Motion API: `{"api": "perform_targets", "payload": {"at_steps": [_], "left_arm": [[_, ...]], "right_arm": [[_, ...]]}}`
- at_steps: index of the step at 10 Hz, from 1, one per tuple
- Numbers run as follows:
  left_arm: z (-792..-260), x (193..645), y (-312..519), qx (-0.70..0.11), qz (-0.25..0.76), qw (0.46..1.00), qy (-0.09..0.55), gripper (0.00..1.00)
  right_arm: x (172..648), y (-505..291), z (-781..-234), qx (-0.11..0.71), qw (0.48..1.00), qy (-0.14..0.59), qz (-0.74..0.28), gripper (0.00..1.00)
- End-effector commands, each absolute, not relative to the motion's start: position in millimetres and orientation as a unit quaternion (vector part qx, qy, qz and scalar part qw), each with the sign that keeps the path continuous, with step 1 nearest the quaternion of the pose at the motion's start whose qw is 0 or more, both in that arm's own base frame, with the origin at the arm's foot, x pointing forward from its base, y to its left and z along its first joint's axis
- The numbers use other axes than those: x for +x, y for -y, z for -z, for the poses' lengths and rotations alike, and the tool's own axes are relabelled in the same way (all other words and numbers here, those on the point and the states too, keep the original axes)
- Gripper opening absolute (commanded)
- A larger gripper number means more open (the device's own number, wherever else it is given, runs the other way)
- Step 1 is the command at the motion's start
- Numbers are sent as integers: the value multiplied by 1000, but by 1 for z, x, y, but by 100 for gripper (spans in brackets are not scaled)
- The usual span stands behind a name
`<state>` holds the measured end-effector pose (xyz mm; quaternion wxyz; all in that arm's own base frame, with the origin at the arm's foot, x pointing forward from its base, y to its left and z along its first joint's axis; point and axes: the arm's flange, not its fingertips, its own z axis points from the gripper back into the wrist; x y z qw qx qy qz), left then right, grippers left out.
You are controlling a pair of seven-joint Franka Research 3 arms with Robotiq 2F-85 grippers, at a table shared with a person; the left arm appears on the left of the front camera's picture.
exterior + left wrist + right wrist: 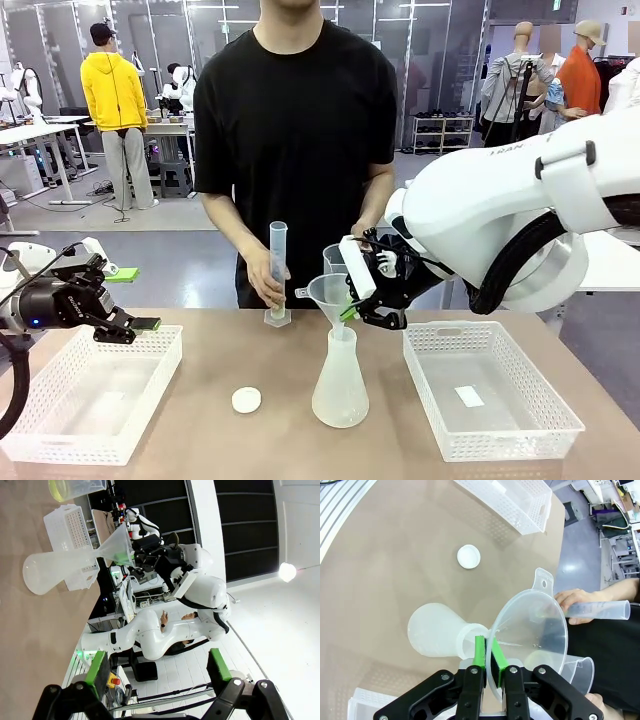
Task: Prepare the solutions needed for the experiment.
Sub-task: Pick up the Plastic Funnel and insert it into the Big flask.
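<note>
Solutions (61, 490) lie pale yellow in a beaker (82, 485); right hand (486, 643) clenches the funnel (530, 625), left hand (158, 656) released.

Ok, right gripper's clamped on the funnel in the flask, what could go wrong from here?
1. The right gripper pinches the funnel by its thin rim only; a small arm shift could lever it and tip the flask.
2. The person's beaker of pale yellow liquid is held close behind the funnel; a pour might splash the gripper, which has one finger inside the rim.
</note>
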<state>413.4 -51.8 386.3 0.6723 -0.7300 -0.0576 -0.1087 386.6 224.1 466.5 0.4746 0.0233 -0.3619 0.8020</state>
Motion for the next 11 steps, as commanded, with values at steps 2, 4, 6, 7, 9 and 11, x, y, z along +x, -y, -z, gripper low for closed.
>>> {"api": "perform_targets", "payload": {"at_steps": [2, 4, 6, 7, 9, 11], "left_arm": [[-389, 414, 52, -735, 110, 666, 60, 100], [-389, 414, 52, -735, 110, 666, 60, 100], [-389, 414, 52, -735, 110, 666, 60, 100], [-389, 414, 52, -735, 110, 666, 60, 100], [-389, 414, 52, -735, 110, 666, 60, 100], [-389, 414, 52, -735, 110, 666, 60, 100]], "right_arm": [[388, -221, -453, 18, 470, 379, -797, 6], [388, -220, -447, 22, 475, 380, -793, 6], [387, -219, -440, 23, 481, 377, -791, 6], [386, -218, -438, 22, 483, 375, -791, 6], [385, -218, -434, 25, 484, 375, -790, 6], [385, -218, -430, 29, 484, 378, -789, 6]]}}
